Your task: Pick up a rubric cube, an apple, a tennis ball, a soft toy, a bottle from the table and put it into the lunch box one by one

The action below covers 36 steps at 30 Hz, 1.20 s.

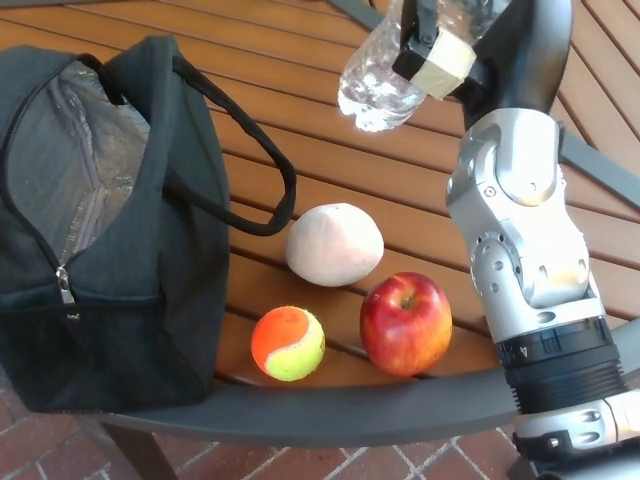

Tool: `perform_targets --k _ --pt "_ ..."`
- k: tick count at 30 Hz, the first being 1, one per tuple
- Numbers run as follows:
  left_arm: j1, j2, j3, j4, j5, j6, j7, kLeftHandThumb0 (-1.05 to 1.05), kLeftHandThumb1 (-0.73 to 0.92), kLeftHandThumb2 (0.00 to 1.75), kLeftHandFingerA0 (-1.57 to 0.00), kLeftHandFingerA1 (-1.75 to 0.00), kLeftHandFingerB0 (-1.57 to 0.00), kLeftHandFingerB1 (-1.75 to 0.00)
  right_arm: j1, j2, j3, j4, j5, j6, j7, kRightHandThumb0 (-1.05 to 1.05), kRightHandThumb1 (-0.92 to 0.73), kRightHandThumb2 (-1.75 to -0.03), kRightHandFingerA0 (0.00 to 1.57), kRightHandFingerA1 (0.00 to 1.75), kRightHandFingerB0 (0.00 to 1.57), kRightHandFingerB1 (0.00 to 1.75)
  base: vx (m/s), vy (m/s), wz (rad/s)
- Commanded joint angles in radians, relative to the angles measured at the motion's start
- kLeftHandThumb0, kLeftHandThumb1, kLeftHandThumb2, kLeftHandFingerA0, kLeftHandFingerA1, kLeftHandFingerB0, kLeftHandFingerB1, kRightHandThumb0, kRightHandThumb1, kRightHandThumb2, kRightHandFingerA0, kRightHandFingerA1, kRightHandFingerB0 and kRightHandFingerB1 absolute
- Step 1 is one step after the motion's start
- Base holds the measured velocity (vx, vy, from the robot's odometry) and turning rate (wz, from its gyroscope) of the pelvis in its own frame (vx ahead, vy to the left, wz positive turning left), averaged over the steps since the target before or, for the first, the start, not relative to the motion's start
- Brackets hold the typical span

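My right hand [455,55] is shut on a clear plastic bottle [385,75], held in the air above the table at the top of the head view, its base pointing down and left. The black lunch box [100,220] stands open at the left, its silver lining showing. Between bag and arm lie a pale round soft toy [334,244], a red apple [405,322] and an orange-and-yellow tennis ball [288,343] near the front edge. No Rubik's cube shows. My left hand is out of view.
The wooden slatted table [300,110] has a dark metal rim [330,410] along the front. The bag's black strap [262,170] loops out toward the soft toy. Red brick floor [300,465] lies below.
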Motion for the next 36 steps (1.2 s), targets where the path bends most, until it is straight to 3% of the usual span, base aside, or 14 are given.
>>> perform_targets --k 1,10,11,15,16,17,19,20,22,23,24,27,28,36 --pt "-0.001 -0.001 -0.017 -0.002 0.029 -0.034 0.041 -0.02 0.50 1.09 -1.00 -1.02 -0.99 -1.00 -0.123 0.376 0.025 -0.005 0.218 0.095 0.004 -0.13 -0.37 -1.58 1.00 1.75 0.87 1.61 0.00 0.000 0.00" --pt "-0.002 -0.013 -0.027 -0.005 0.035 -0.030 0.047 -0.04 0.50 1.09 -1.03 -1.03 -1.00 -1.01 -0.112 0.410 0.073 0.029 0.248 0.077 0.016 -0.19 -0.35 -1.51 1.04 1.75 0.82 1.73 0.00 0.000 0.00" --pt "0.001 -0.013 -0.032 -0.005 0.041 -0.029 0.059 -0.05 0.57 0.98 -1.00 -1.04 -0.96 -1.01 -0.129 0.410 0.071 0.032 0.258 0.080 0.011 -0.10 -0.63 -1.30 1.19 1.26 1.18 1.25 0.00 0.000 0.00" --pt "0.006 -0.012 -0.030 -0.004 0.037 -0.034 0.060 -0.03 0.51 1.09 -1.03 -1.02 -1.00 -1.01 -0.173 0.411 0.055 0.047 0.276 0.068 -0.013 -0.10 -0.61 -1.29 1.19 1.26 1.20 1.26 0.00 0.000 0.00" --pt "0.005 -0.013 -0.025 -0.004 0.029 -0.034 0.048 -0.03 0.51 1.09 -1.03 -1.02 -1.01 -1.01 -0.185 0.410 0.051 0.051 0.282 0.062 -0.017 -0.27 -0.34 -1.46 0.98 1.75 0.82 1.65 0.00 0.000 0.00" --pt "0.004 -0.015 -0.022 -0.003 0.024 -0.034 0.042 -0.02 0.50 1.08 -1.03 -1.02 -1.01 -1.01 -0.203 0.410 0.040 0.060 0.289 0.054 -0.022 -0.11 -0.59 -1.29 1.20 1.27 1.22 1.27 0.00 0.000 0.00" --pt "0.000 -0.018 -0.028 -0.003 0.029 -0.031 0.049 -0.04 0.58 0.96 -1.00 -1.02 -0.99 -1.00 -0.255 0.405 0.013 0.081 0.312 0.043 -0.034 -0.35 -0.33 -1.47 1.35 1.68 1.02 1.47 0.00 0.000 0.00" --pt "-0.002 -0.018 -0.030 -0.004 0.030 -0.031 0.052 -0.04 0.50 1.09 -1.04 -1.02 -1.00 -1.00 -0.269 0.403 0.007 0.087 0.318 0.042 -0.037 -0.14 -0.58 -1.28 1.20 1.26 1.23 1.27 0.00 0.000 0.00" --pt "-0.004 -0.018 -0.031 -0.004 0.030 -0.030 0.054 -0.04 0.50 1.09 -1.04 -1.02 -1.00 -1.00 -0.282 0.400 0.003 0.094 0.325 0.041 -0.040 -0.14 -0.58 -1.28 1.20 1.26 1.23 1.27 0.00 0.000 0.00" --pt "-0.006 -0.019 -0.031 -0.005 0.029 -0.032 0.054 -0.03 0.50 1.09 -1.03 -1.02 -0.99 -0.99 -0.295 0.396 0.003 0.103 0.325 0.034 -0.039 -0.37 -0.35 -1.44 1.34 1.64 1.04 1.47 0.00 0.000 0.00" --pt "-0.006 -0.021 -0.028 -0.007 0.024 -0.030 0.054 -0.04 0.50 1.09 -1.03 -1.02 -0.98 -1.00 -0.307 0.393 0.000 0.108 0.327 0.034 -0.042 -0.21 -0.32 -1.60 1.04 1.75 0.83 1.75 0.00 0.000 0.00" --pt "-0.005 -0.024 -0.021 -0.010 0.015 -0.032 0.052 -0.03 0.50 1.09 -1.03 -1.02 -0.98 -1.00 -0.335 0.385 -0.007 0.117 0.335 0.035 -0.052 -0.22 -0.30 -1.61 1.04 1.75 0.82 1.74 0.00 0.000 0.00" --pt "-0.006 -0.025 -0.021 -0.010 0.014 -0.036 0.054 -0.04 0.51 1.08 -1.04 -1.03 -0.98 -1.00 -0.354 0.379 -0.013 0.123 0.339 0.032 -0.053 -0.12 -0.63 -1.30 1.19 1.26 1.21 1.26 0.00 0.000 0.00" --pt "0.001 -0.020 -0.048 -0.006 0.050 -0.033 0.092 -0.07 0.58 0.94 -1.00 -1.04 -0.96 -1.02 -0.433 0.368 -0.034 0.131 0.366 0.027 -0.072 -0.10 -0.65 -1.31 1.19 1.26 1.20 1.26 0.00 0.000 0.00"
